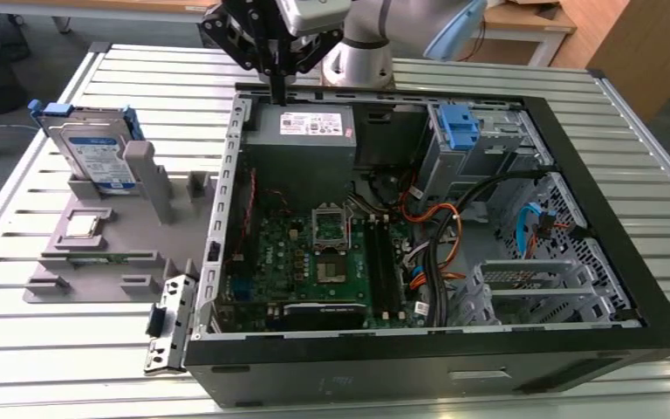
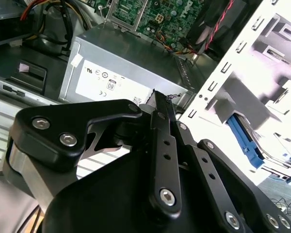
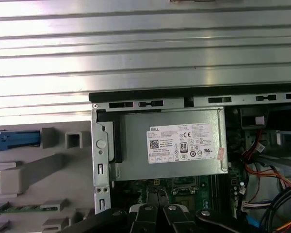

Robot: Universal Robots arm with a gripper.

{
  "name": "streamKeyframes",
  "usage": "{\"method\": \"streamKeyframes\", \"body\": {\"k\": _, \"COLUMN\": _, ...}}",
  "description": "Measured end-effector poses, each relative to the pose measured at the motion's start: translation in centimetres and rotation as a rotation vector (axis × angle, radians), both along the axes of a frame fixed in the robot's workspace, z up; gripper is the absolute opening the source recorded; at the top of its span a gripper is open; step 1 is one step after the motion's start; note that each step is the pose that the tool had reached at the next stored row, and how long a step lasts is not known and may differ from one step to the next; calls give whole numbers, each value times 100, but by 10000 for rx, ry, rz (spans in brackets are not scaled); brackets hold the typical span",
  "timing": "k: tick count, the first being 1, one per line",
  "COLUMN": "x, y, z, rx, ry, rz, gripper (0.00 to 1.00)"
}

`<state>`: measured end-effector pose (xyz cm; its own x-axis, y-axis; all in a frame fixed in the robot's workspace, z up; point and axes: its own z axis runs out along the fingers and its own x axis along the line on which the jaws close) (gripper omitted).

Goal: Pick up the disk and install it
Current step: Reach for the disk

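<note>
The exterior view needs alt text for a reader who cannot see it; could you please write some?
The gripper, shut and empty, hangs near the power supply of an open computer case. The disk stands on edge in a grey holder at the exterior view's left.

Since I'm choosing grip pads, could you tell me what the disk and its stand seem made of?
The disk: silvery casing, seemingly metal, with a blue frame that looks like plastic. The stand: matte grey, probably plastic, given its dull, even surface.
</note>
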<state>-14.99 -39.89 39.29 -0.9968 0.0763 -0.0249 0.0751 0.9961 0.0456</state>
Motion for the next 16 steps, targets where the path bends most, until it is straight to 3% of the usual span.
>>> {"method": "streamKeyframes", "body": {"k": 16, "x": -55, "y": 0, "z": -1, "rx": 0, "ry": 0, "rz": 0, "gripper": 10}}
